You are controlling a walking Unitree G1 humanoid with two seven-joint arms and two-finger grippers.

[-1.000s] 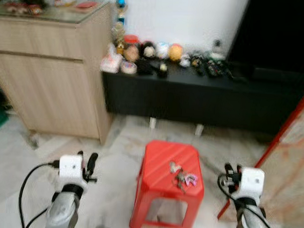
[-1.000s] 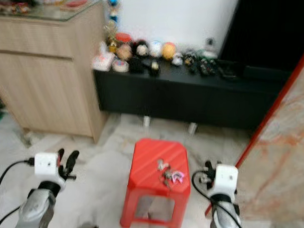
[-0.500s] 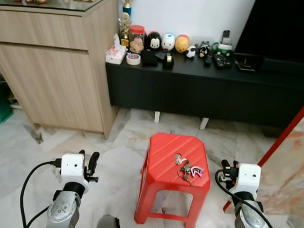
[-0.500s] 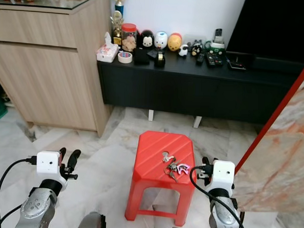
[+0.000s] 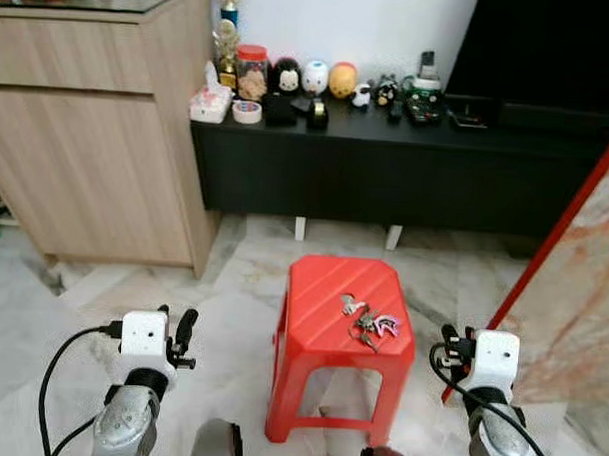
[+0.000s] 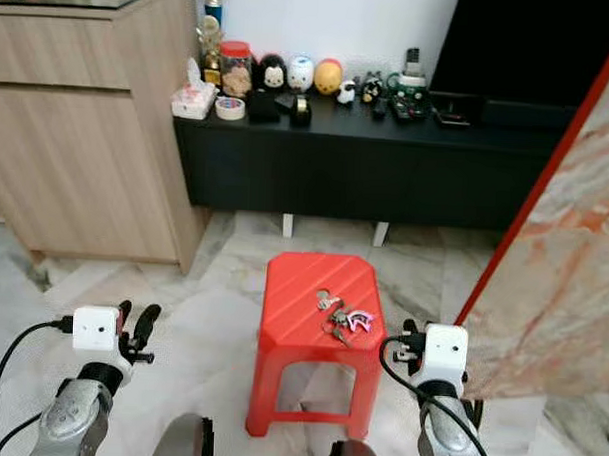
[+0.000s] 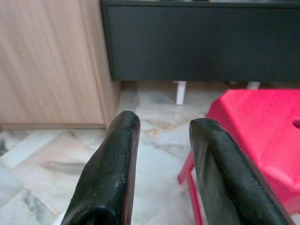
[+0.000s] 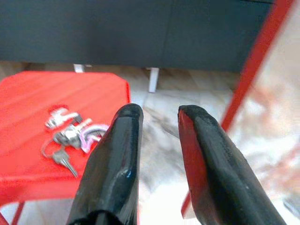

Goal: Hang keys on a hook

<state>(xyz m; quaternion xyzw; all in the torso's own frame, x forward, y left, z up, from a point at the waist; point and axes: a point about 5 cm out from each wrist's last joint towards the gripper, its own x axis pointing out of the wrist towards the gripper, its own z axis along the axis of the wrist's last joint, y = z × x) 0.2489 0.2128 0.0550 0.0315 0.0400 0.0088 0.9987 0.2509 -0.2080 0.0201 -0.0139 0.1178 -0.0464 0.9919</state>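
Left eye view: keys [image 5: 366, 322] lie on a red stool [image 5: 322, 307]; left end effector [image 7: 161, 140] at 8 o'clock and right end effector [image 8: 157, 117] at 4 o'clock, both open, empty.

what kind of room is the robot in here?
Most likely a home living room: a low black media console lined with figurines and remote controls, a wooden sideboard beside it, and marble floor tiles. Keys lie on a red plastic stool.
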